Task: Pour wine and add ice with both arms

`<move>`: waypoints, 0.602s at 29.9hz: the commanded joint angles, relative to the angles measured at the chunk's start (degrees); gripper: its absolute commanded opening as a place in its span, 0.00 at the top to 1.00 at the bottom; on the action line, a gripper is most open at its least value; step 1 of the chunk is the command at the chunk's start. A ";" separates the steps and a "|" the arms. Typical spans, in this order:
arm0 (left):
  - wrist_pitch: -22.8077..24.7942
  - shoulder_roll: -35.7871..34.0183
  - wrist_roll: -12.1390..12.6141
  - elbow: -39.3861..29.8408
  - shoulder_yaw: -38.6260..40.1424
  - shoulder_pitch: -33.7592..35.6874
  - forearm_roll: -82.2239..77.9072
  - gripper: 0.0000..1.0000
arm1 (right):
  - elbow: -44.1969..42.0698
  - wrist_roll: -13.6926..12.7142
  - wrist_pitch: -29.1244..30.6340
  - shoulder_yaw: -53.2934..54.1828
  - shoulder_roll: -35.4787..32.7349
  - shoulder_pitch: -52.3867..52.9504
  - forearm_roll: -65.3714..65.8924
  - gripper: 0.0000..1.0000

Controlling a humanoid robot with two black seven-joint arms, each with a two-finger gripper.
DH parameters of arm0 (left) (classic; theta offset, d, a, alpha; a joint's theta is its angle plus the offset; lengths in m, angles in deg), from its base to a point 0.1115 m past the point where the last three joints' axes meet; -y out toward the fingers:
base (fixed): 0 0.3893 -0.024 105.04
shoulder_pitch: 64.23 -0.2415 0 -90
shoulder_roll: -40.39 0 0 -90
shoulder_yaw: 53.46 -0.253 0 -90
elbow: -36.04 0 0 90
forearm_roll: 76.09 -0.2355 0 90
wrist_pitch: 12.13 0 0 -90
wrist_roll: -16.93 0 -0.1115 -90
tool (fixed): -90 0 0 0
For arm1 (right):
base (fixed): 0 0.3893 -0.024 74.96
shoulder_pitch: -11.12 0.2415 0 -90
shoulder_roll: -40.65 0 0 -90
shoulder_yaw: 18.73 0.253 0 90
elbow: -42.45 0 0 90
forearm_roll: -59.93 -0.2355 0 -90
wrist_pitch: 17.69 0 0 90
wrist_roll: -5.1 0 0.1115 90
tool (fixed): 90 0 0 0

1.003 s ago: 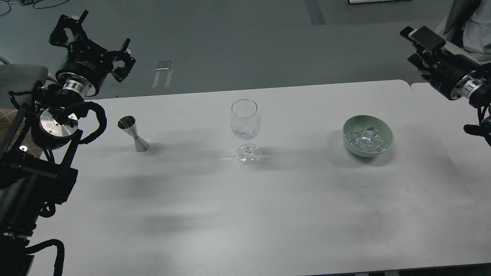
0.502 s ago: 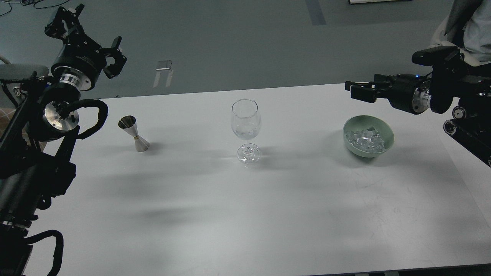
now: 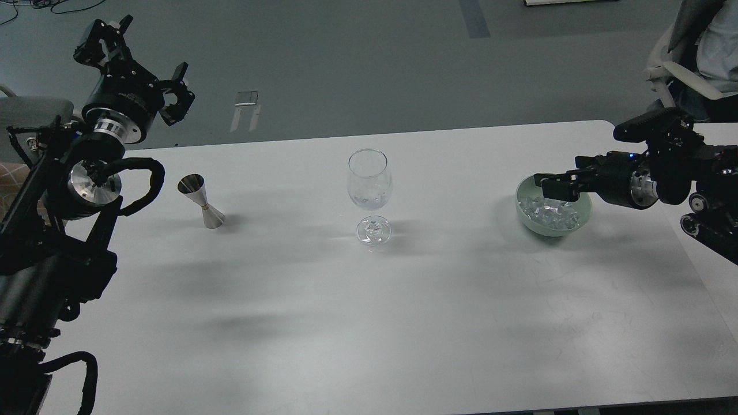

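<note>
A clear stemmed wine glass [image 3: 369,183] stands at the table's middle with a little clear wine [image 3: 369,201] in the bottom of its bowl. A pale green bowl [image 3: 583,214] at the right holds several clear ice chunks [image 3: 548,211]. A steel jigger [image 3: 203,202] stands at the left. My right gripper [image 3: 546,185] hangs low over the bowl's far rim, just above the ice, its jaws a little apart and holding nothing. My left gripper [image 3: 144,52] is raised beyond the table's far left edge, behind the jigger, wide open and empty.
The white table [image 3: 369,323] has a second table butted against its right side [image 3: 680,173]. A person sits in a chair [image 3: 686,75] at the far right, behind my right arm. My left arm's body fills the left edge.
My right arm has swung in from the far right and come down, its gripper now low over the ice bowl. My left gripper has shifted slightly, still raised. Glass, jigger and bowl have not moved.
</note>
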 commanded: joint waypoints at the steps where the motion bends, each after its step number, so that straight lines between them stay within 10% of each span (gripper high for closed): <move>1: 0.54 -0.24 0.48 0.04 -0.41 -0.03 0.06 0.02 | -0.06 -0.04 -0.18 -1.25 -0.02 -0.29 0.02 0.48; 18: 0.63 -0.42 0.22 0.56 -0.67 -0.38 -0.02 0.02 | -1.38 -0.31 -1.58 -1.07 0.77 -3.27 0.10 0.47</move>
